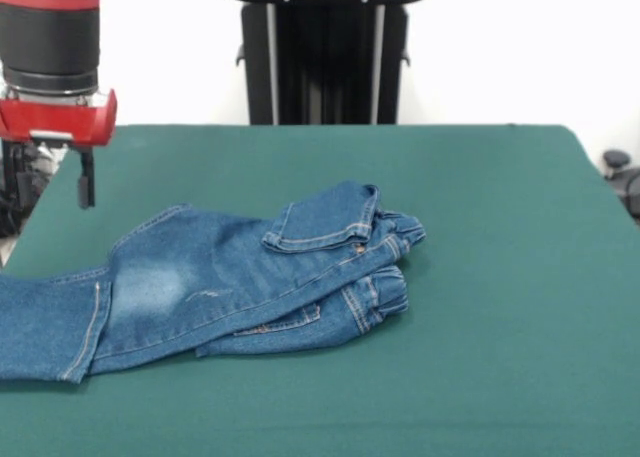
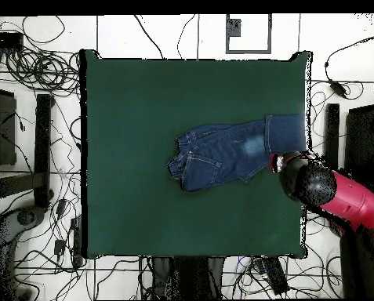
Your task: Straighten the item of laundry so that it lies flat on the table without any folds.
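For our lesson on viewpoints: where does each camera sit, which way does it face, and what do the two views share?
Front view: across the large dark green felt table, facing the black pedestal; the red and black arm's gripper hangs at left.
Overhead view: above, looking straight down; the arm enters from the right.
Shared: table, arm and the folded small blue denim jeans.

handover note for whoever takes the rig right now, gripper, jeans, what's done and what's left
Gripper: hangs above the table's edge beside the jeans' leg end, holding nothing; it's open.
Jeans: mid-table, waist end bunched and folded over, legs stacked, one folded leg end reaching the table edge near the arm, its hem lying inward.
Done: nothing visibly flattened yet.
Left: unfold the waist end, spread both legs, smooth flat.
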`<state>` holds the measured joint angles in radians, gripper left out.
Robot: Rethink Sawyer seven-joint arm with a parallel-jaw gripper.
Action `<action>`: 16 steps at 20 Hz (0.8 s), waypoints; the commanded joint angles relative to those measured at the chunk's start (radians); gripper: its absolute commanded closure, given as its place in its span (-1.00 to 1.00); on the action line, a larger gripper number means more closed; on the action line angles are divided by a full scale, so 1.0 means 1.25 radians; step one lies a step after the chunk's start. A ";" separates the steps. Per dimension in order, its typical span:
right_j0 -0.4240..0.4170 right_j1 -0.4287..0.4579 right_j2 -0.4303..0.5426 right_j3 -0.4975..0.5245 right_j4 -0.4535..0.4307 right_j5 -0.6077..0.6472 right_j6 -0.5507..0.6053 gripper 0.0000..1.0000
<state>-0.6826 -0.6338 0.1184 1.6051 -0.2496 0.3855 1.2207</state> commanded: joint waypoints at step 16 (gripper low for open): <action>0.105 0.039 0.007 0.046 0.043 0.073 0.161 -1.00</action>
<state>-0.6250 -0.6398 0.1144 1.6053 -0.2363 0.3855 1.2207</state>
